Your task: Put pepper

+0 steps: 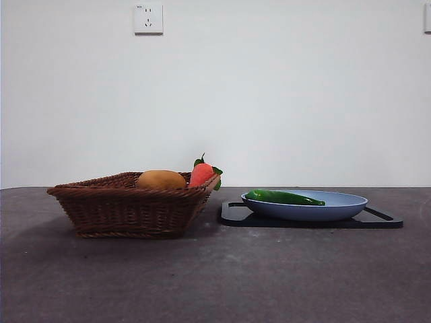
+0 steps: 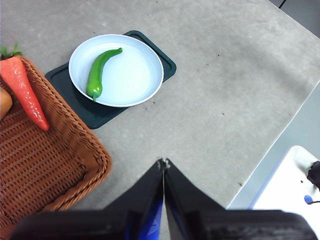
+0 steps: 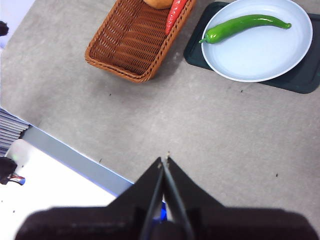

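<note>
Pepper: the glossy green pepper [image 1: 284,197] lies on its side in the blue plate [image 1: 337,208], toward the side of the plate nearest the basket, its thick stem end by the rim and its thin tip pointing across the plate; no hand touches it.
Blue plate: round and shallow, resting on a dark rectangular tray [image 1: 380,220] that shows past the rim only at its two ends.
Tray: flat on the grey counter [image 1: 215,276], just beside the basket but apart from it.
Basket: a brown wicker basket [image 1: 128,205] with sloping sides, standing on the counter.
Basket contents: a red-orange carrot [image 1: 201,174] with green leaves leans against the wall facing the plate, its leafy end above the rim; a yellow-brown oval vegetable, perhaps a potato [image 1: 161,180], sits next to it.
Left hand: the left hand [image 2: 163,162] is high above bare counter, well apart from plate and basket, its two black jaws pressed together and gripping nothing.
Right hand: the right hand [image 3: 164,161] likewise hangs over bare counter away from the things, jaws closed together and empty.
Wall: plain white, with a socket [image 1: 148,19] high up.
</note>
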`<state>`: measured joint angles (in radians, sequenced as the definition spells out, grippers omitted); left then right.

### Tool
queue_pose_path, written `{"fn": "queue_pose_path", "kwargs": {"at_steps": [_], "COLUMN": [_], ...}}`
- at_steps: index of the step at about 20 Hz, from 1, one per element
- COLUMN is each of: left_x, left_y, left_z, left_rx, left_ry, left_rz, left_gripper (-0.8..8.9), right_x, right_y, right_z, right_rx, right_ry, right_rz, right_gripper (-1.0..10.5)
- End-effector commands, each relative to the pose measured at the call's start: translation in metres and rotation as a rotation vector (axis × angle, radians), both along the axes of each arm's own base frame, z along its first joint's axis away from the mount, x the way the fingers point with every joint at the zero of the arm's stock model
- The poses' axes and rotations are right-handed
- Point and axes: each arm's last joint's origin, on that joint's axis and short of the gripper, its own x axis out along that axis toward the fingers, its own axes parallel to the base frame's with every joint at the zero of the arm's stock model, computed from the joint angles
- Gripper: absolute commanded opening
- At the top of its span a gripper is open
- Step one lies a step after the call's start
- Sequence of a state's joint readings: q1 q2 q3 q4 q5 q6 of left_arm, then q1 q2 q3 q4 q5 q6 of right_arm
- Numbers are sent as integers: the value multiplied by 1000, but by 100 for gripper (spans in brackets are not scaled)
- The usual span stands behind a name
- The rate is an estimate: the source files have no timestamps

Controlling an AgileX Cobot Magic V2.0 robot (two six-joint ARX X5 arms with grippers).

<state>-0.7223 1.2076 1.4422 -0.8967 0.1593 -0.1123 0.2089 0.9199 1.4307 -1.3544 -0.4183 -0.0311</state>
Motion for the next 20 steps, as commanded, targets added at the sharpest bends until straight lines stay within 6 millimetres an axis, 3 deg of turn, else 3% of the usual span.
{"fn": "queue_pose_path", "kwargs": {"at_steps": [1,9,12,15,17,20], "left_x": [0,-1,5,9,3,-13], "left_y": [-3,-3,4,28,54,93], "left_z": [5,5,13,40,59,66], "left_rx": [-11,-13,17,-46,-103,-145], "left_ry": [-26,-26,-167,-421,-562,-715], "left_rz": [-17,-20,18,109,203,369], "left_gripper": [6,6,7,8,8,8], "right_x": [-1,-1,-1,-1,-1,0], "right_y": [0,0,0,0,0,0], "right_z": [3,3,3,3,3,3], "right_rx": [-11,-11,-10,-10,-11,-10], "right_ry": [-1,-1,-2,-2,-1,-2], "right_rz": [7,7,7,7,7,7], "right_gripper": [11,11,11,11,11,11]}}
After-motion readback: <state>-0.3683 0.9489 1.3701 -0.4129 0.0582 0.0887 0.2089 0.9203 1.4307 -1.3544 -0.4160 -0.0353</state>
